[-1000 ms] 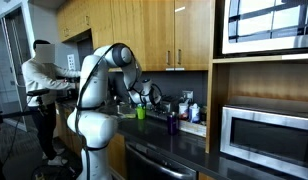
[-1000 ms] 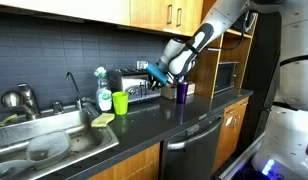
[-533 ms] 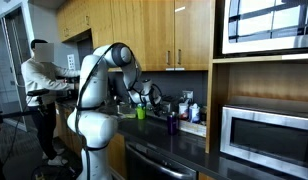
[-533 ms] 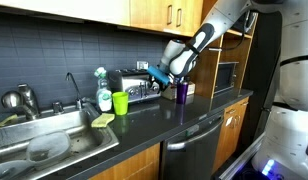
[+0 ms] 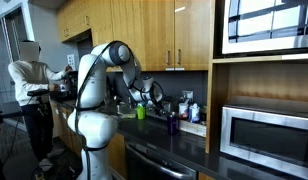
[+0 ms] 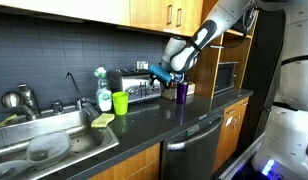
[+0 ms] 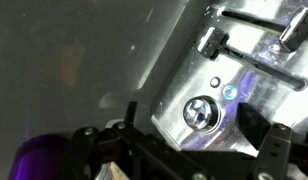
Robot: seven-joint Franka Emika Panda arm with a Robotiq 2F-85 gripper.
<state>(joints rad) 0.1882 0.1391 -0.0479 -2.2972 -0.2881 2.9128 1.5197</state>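
Claw (image 6: 157, 72) apart and empty, poised over the right end of the toaster (image 6: 134, 86), facing its knob (image 7: 199, 112). Purple cup (image 6: 181, 91) upright just beside it on the worktop (image 6: 164, 116).

Toaster (image 6: 135, 88) — shiny metal; cup (image 6: 181, 91) — glossy plastic.

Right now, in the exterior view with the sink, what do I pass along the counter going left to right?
Chrome tap → curved dark faucet → bright green plastic cup → silver metal toaster → dark purple cup → robot's white base.
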